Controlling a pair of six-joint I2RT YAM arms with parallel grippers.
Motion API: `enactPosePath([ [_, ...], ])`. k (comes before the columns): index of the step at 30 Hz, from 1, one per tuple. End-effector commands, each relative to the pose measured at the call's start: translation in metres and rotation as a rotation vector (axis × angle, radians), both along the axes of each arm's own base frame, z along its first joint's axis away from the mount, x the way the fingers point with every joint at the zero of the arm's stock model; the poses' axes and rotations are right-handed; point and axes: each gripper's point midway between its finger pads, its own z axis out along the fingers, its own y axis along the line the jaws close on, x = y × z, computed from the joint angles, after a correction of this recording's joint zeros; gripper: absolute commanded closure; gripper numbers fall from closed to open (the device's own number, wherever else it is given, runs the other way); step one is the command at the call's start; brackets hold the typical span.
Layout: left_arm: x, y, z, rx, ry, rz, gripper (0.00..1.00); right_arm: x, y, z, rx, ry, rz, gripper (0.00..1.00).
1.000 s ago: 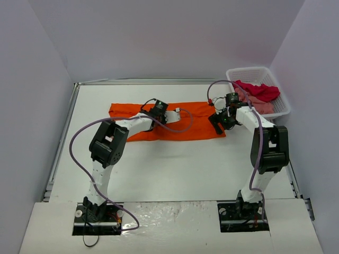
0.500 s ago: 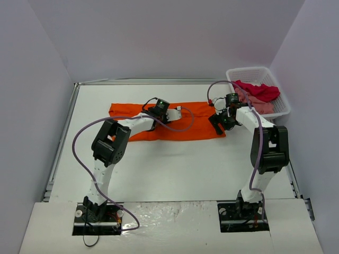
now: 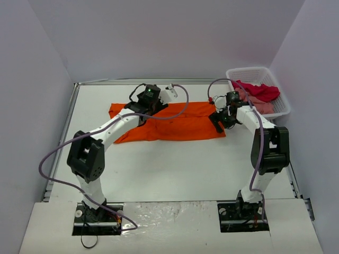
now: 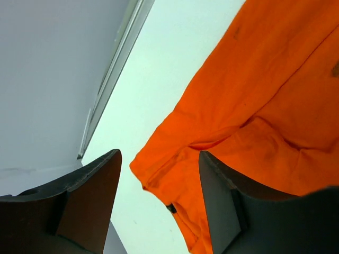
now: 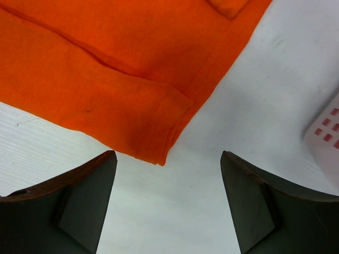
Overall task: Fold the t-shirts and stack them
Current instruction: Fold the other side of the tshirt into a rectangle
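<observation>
At the upper right of the overhead view, a crimson t-shirt [image 3: 262, 91] and a pink t-shirt [image 3: 263, 108] lie bunched in the white basket [image 3: 249, 70], their outlines hard to make out. Left arm and cable cover part of the upper edge of the orange t-shirt [image 3: 180, 124], which lies as a long band across the upper middle of the table [image 3: 175, 169]. Each wrist view cuts it off. Left claw [image 4: 159, 156] stands wide above the cloth, holding nothing. Right claw [image 5: 168, 159] gapes wide over the shirt's right corner, empty too. Bare table stretches below the shirt toward the arm bases.
</observation>
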Motion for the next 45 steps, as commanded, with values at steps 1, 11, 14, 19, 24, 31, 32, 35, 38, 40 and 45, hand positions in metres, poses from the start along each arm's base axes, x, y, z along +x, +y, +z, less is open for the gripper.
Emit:
enactPosePath([
  [1,-0.033,0.033,0.006,-0.051,0.066,0.100,0.41,0.022,0.000,0.055,0.014,-0.140,-0.007,0.25],
  [11,-0.098,0.064,-0.039,-0.090,0.231,0.122,0.98,0.052,0.014,0.082,0.062,-0.187,0.021,1.00],
  [14,-0.101,0.066,-0.057,-0.069,0.253,0.121,0.98,0.060,0.023,0.069,0.093,-0.148,0.039,1.00],
  [19,-0.098,0.067,-0.082,-0.048,0.275,0.132,0.98,0.077,0.035,0.049,0.127,-0.098,0.064,1.00],
  [24,-0.087,0.071,-0.089,-0.032,0.252,0.163,0.98,0.100,0.042,0.053,0.136,-0.126,0.076,1.00],
  [31,-0.081,0.089,-0.113,0.010,0.267,0.244,0.98,0.122,0.049,0.041,0.131,-0.124,0.085,1.00],
  [32,-0.080,0.093,-0.114,0.014,0.260,0.261,0.98,0.123,0.050,0.041,0.132,-0.124,0.085,1.00],
  [35,-0.079,0.109,-0.117,0.036,0.276,0.311,0.98,0.128,0.055,0.038,0.129,-0.129,0.094,1.00],
  [38,-0.083,0.125,-0.122,0.041,0.308,0.349,0.98,0.128,0.060,0.036,0.125,-0.123,0.104,1.00],
  [40,-0.085,0.132,-0.114,0.025,0.293,0.359,0.98,0.121,0.064,0.033,0.115,-0.110,0.117,1.00],
  [45,-0.101,0.143,-0.101,-0.011,0.285,0.360,0.93,0.100,0.069,0.042,0.087,-0.112,0.147,0.70],
])
